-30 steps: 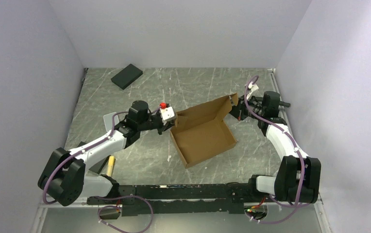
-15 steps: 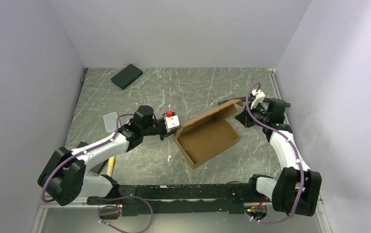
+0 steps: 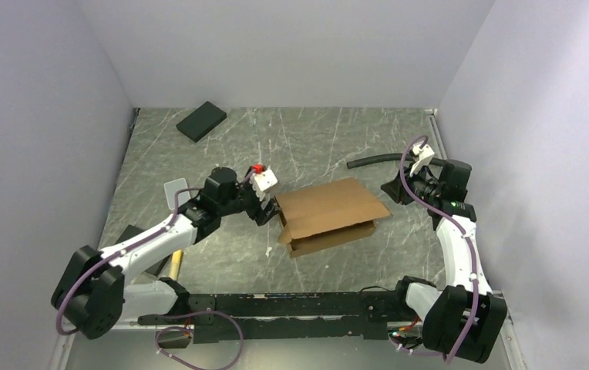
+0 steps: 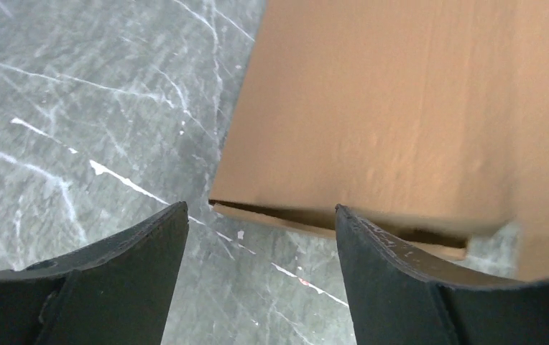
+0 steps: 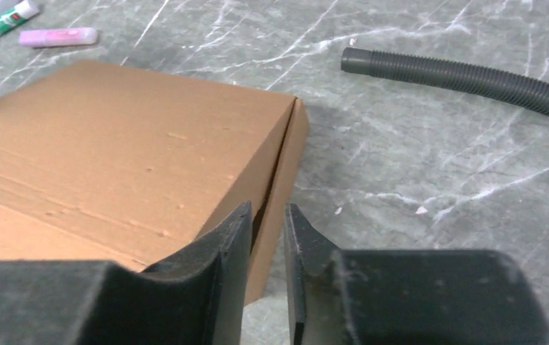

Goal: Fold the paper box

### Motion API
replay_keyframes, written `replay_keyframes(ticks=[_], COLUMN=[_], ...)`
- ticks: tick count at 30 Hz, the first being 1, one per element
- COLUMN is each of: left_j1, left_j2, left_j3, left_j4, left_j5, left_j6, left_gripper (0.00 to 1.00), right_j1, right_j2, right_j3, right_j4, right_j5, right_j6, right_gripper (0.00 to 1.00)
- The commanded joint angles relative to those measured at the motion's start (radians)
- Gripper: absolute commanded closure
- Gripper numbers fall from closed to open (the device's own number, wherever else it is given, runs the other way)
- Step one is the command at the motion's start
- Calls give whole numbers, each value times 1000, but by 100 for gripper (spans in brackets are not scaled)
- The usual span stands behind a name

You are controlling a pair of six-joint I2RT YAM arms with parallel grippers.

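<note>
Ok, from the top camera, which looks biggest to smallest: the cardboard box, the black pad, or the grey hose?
1. paper box, clearly largest.
2. black pad and grey hose: too unsure to rank. The hose looks longer, the pad wider.

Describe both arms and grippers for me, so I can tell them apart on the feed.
Both arms: white shells on the long links, black joints and bases, purple cable looping alongside. The left gripper and right gripper each have two matte black tapered fingers. The left wrist's white block has a red part on top; the right's shows none.
</note>
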Motion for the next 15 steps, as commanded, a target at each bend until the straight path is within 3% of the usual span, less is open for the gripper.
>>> replay_keyframes(ticks=[1,6,9,11,13,15], left_j1=[30,34,36,36,39,43], left_j2=[-125,-224,-268,-284,-287,-283], left_j3=[25,2,5,11,16,9], left_j4=[-11,-42,-105,-162,-221,-275], left_j5=[-14,-60,-170,-264,-317,-336], left_j6=[-187,-305,-386,-463,-541,-623], left_gripper=[20,17,14,11,9,9], right_j1=[-3,-9,-9,-7,10,63], right_j2=[-20,-50,-87,-106,-113,-119], right_j3=[62,113,146,177,194,179], right_j4=[-54,-168,-270,-424,-727,-912], right_j5=[-65,-109,-183,-320,-416,-411], right_j6=[-31,-172,-313,-536,-884,-1254], right_gripper=[71,60,44,20,2,0])
